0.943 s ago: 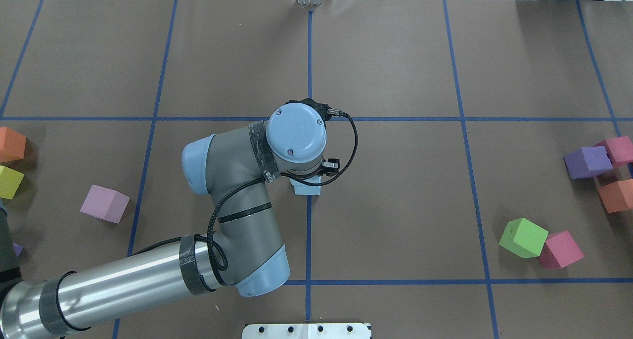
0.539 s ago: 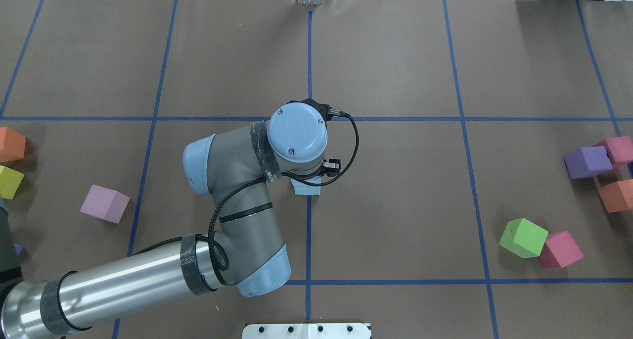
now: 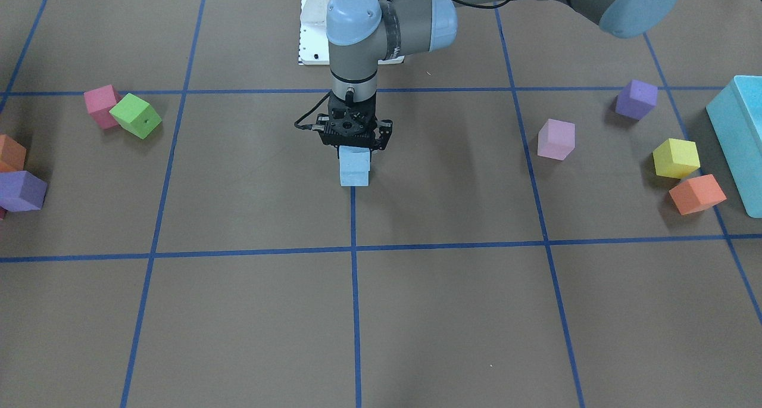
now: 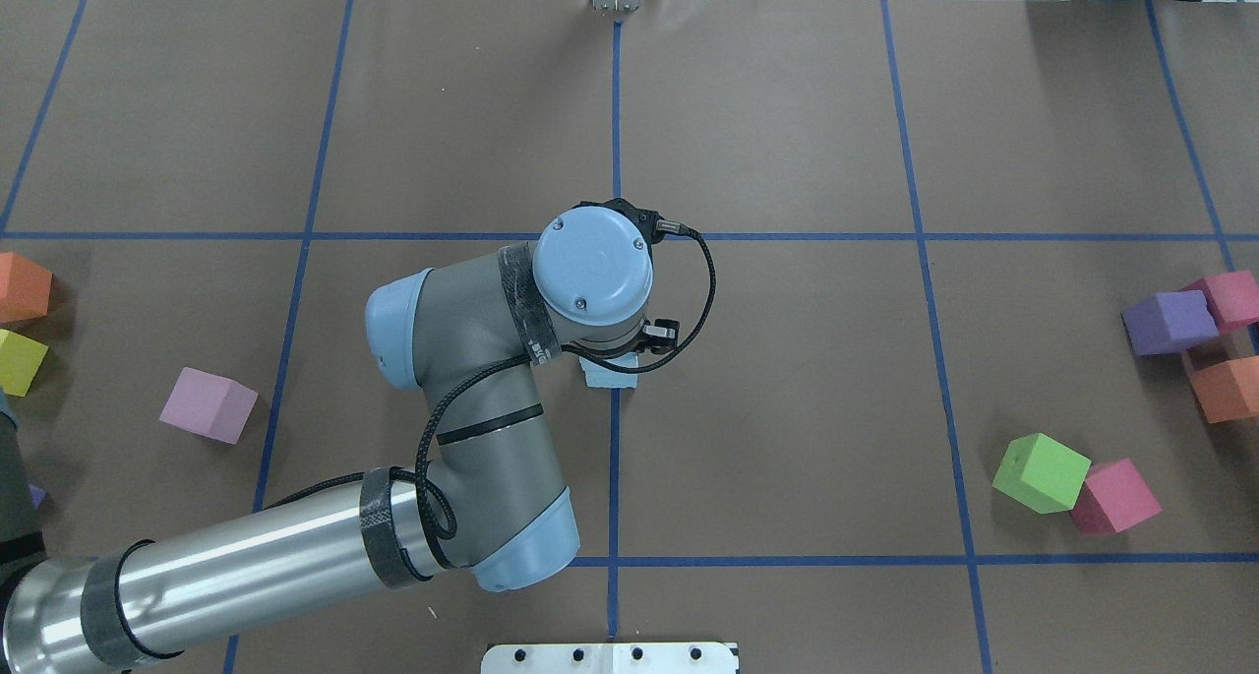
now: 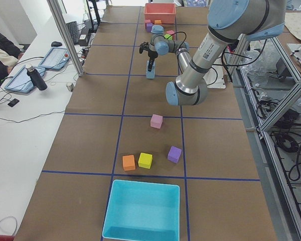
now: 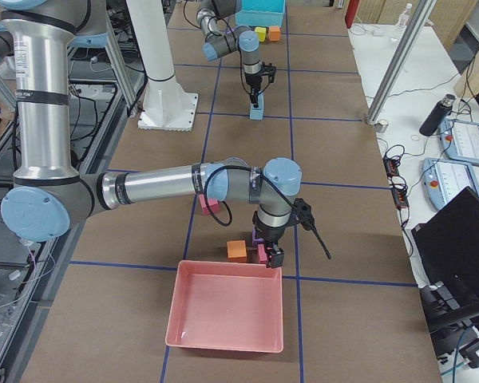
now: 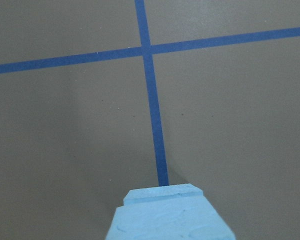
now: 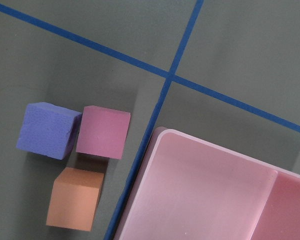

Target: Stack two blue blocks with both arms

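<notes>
The two blue blocks stand stacked on the centre tape line, the upper one on the lower one. My left gripper points straight down and is shut on the upper blue block. In the left wrist view the upper block fills the bottom edge and the lower block's edge peeks out beyond it. In the overhead view the wrist hides most of the stack. My right gripper shows only in the exterior right view, low over a pink cube beside the pink bin; I cannot tell whether it is open.
A pink bin lies by purple, pink and orange cubes. A green cube and a pink cube touch. A turquoise bin stands near lilac, purple, yellow and orange cubes.
The left arm's wrist has crept a few pixels to the right in the overhead view. The blue stack and the other cubes have not moved.
</notes>
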You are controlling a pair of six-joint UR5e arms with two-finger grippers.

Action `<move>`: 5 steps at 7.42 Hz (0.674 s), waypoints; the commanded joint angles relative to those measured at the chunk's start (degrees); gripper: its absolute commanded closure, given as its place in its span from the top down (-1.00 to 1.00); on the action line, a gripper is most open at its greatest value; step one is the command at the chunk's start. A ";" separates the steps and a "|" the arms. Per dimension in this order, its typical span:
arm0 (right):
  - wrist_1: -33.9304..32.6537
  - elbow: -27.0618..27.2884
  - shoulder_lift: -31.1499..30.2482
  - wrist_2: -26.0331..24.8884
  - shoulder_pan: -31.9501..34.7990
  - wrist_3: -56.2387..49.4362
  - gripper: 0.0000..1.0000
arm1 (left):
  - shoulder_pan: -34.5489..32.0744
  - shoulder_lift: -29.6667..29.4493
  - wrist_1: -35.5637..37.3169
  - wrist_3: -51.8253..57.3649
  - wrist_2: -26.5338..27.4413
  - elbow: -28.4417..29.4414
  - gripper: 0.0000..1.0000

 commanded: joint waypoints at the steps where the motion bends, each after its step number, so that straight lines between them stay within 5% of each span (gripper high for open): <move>1: 0.00 -0.01 0.04 0.07 0.00 0.02 1.00 | 0.02 0.10 -0.23 0.82 0.22 0.00 0.95; 5: 0.00 -0.01 0.04 0.07 0.00 0.02 1.00 | -1.55 0.37 0.73 0.74 -0.65 -6.55 0.96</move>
